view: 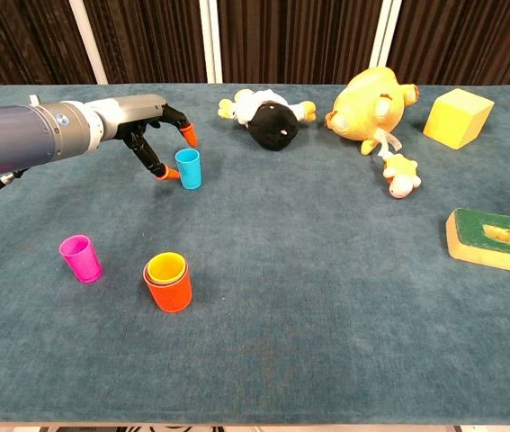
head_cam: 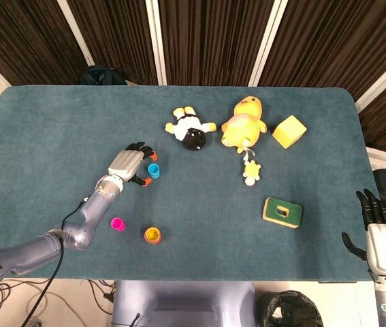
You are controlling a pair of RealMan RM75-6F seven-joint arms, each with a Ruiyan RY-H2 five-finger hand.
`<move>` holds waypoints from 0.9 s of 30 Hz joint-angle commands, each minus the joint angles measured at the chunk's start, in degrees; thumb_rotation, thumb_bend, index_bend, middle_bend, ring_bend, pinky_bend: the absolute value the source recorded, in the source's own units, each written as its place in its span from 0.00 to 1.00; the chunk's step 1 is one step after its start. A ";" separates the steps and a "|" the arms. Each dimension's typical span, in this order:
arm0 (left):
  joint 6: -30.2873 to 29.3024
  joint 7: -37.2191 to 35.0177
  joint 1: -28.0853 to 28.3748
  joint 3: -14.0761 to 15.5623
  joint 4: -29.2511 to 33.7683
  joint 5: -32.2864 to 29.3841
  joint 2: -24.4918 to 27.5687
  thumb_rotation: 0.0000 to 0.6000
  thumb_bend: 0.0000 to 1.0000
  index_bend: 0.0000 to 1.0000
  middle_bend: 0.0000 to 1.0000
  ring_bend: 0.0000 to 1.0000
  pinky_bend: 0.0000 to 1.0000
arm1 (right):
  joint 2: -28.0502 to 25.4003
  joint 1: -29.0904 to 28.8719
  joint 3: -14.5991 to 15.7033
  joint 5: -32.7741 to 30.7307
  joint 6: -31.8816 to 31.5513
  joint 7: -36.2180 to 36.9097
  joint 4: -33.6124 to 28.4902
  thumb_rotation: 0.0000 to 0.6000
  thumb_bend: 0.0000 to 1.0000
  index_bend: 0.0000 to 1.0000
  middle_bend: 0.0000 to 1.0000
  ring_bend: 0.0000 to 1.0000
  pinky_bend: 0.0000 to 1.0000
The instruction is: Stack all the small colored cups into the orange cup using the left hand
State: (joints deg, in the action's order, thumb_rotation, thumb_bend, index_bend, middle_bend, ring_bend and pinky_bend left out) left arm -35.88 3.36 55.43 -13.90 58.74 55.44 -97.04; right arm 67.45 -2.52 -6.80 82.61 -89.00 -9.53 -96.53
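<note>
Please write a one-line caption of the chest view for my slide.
Left hand reaches around the upright blue cup; pink cup and orange cup holding a yellow cup wait nearby.

Left hand [view: 151, 121] extended forward, fingers spread, right hand [head_cam: 382, 238] above table height, fingers apart

**A robot test room**

We are looking at a lab or demo room rather than a home. A table [head_cam: 43, 116] covered in teal felt is standing before dark ribbed wall panels [head_cam: 210, 37] split by white strips. Loose cables [head_cam: 2, 293] are trailing on the floor beside it, and a bin [head_cam: 288, 312] is sitting under the near edge. Plush toys [head_cam: 244, 122] and foam blocks [head_cam: 288, 131] are lying spread out like test props.
</note>
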 commanded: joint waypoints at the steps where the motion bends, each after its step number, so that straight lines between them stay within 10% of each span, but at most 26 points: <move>1: 0.01 0.20 0.15 0.03 -0.42 -0.06 -0.53 1.00 0.28 0.35 0.20 0.04 0.09 | -0.05 0.05 -0.03 -0.02 -0.10 -0.01 -0.03 1.00 0.33 0.05 0.07 0.14 0.07; 27: -0.08 2.79 1.03 0.01 -1.23 -0.68 -1.78 1.00 0.40 0.45 0.25 0.05 0.10 | -0.23 0.08 -0.15 -0.18 -0.12 0.41 0.06 1.00 0.33 0.05 0.07 0.14 0.07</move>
State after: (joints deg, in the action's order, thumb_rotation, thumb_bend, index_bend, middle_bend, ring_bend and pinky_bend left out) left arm -35.85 6.10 56.47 -13.86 57.39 54.73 -98.90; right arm 67.23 -2.46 -6.92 82.45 -89.07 -9.09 -96.48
